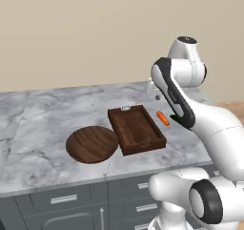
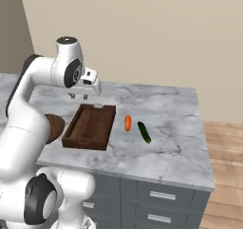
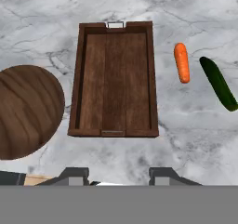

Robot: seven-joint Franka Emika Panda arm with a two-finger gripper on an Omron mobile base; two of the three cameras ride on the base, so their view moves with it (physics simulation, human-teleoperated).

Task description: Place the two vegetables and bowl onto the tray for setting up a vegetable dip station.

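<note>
The rectangular dark wooden tray (image 1: 138, 150) (image 2: 85, 145) (image 3: 79, 79) lies empty in the middle of the marble counter. To its left sits the round wooden bowl (image 1: 91, 144) (image 3: 25, 111), partly hidden behind my arm in the right base view (image 2: 56, 126). Right of the tray lie the orange carrot (image 1: 163, 118) (image 2: 127, 123) (image 3: 181, 62) and, beyond it, the dark green vegetable (image 2: 144, 132) (image 3: 218, 83). My gripper (image 1: 154, 94) (image 2: 79, 98) (image 3: 118, 175) hangs open above the tray's near end, well above the counter, holding nothing.
The grey marble counter (image 1: 47, 109) (image 2: 166, 152) ends well to the right of the green vegetable, with wooden floor (image 2: 228, 152) beyond. A beige wall runs behind it. Drawers (image 1: 64, 199) front the cabinet below.
</note>
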